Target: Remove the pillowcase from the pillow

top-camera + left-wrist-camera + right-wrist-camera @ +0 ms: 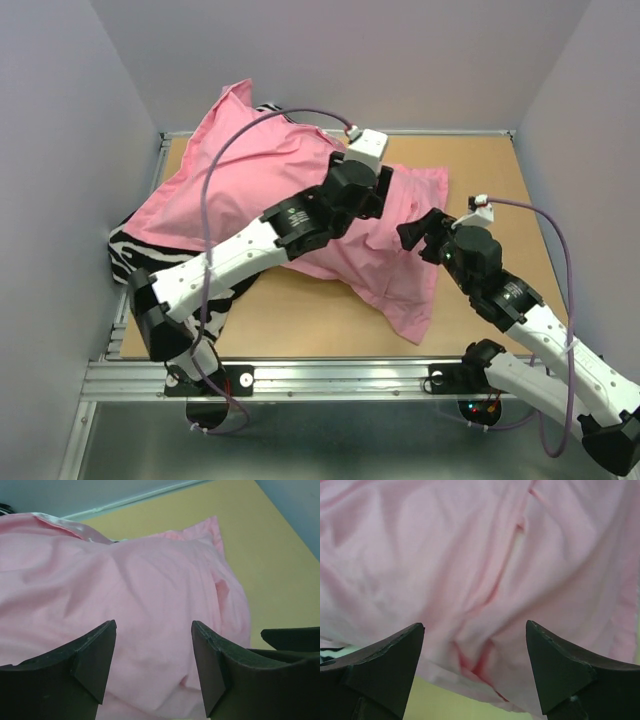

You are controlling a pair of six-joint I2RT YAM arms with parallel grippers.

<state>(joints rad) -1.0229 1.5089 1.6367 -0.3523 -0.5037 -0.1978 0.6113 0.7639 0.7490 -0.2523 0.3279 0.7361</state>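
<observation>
The pink pillowcase [250, 180] lies spread and rumpled across the table, mostly matte side up; a shiny satin edge [75, 527] shows in the left wrist view. No white pillow shows. My left gripper [385, 203] is open and empty just above the middle-right of the fabric [150, 580], jaws wide apart [154, 627]. My right gripper [420, 235] is open and empty at the case's right side, facing a creased fold above its lower edge [480, 660]; its jaws [475, 627] are wide apart.
A black-and-white zebra-striped pillow [135, 250] lies under the case's left part, at the left wall. The brown table [500, 190] is bare at right and front. Grey walls enclose three sides. A metal rail [300, 375] runs along the near edge.
</observation>
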